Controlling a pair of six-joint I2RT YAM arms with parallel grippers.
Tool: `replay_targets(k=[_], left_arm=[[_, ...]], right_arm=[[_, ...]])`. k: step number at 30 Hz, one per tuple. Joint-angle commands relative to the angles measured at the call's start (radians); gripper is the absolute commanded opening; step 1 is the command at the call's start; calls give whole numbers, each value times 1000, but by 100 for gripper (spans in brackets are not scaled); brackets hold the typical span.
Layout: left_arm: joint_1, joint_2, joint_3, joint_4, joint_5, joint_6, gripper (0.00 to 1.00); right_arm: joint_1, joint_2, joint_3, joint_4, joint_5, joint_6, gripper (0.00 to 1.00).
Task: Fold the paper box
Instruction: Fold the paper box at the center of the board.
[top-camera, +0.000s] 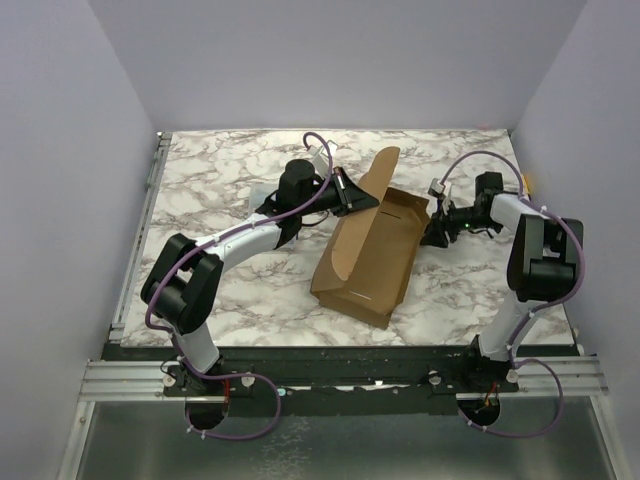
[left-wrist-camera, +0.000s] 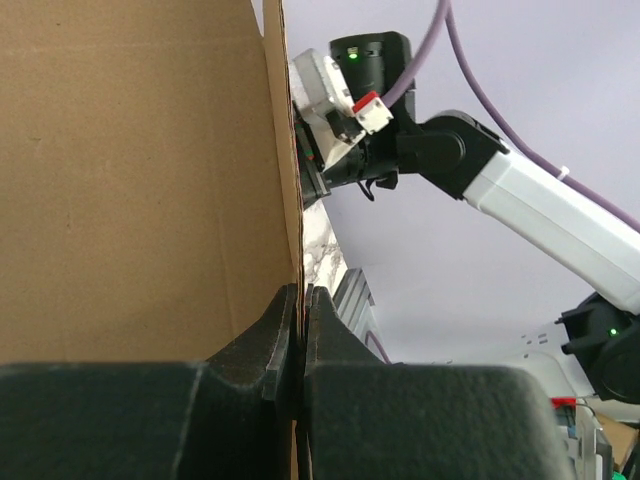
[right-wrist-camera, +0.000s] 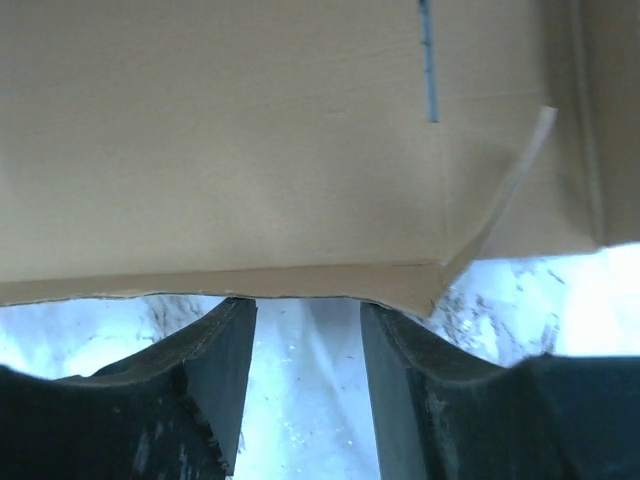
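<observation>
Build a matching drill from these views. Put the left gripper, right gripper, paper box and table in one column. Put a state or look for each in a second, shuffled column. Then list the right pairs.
Column one:
1. left gripper
2. right gripper
3. paper box
4. table

Column two:
A. white marble pattern with grey veins
B. jaws apart, nothing between them
C. brown, partly folded, one flap standing up
D. clamped shut on a cardboard edge

Pairs: 1-D, 2-B, 3-C, 4-A.
</observation>
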Motion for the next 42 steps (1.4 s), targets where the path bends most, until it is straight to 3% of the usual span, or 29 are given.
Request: replay_targets(k=[1,3,11,24,34,42], left_arm=[[0,11,38,-1,48,12,0],[0,13,39,-2,50,11,0],[-1,22,58,-12,63,12,0],[-3,39,75,-15,85,5,0],[-3,54,99,-15,120,-7,0],[-6,84,139,-15,159,-14,0]], right_arm=[[3,-78,-72,314,66,187,54],[3,-92,-92,348,74,193,59],[3,-91,-103,390,80,125,62],[3,-33,-51,190,-45,-340,74],[3,13,19,89,-68,-400,66],[3,26,35,21,-77,-482,53]])
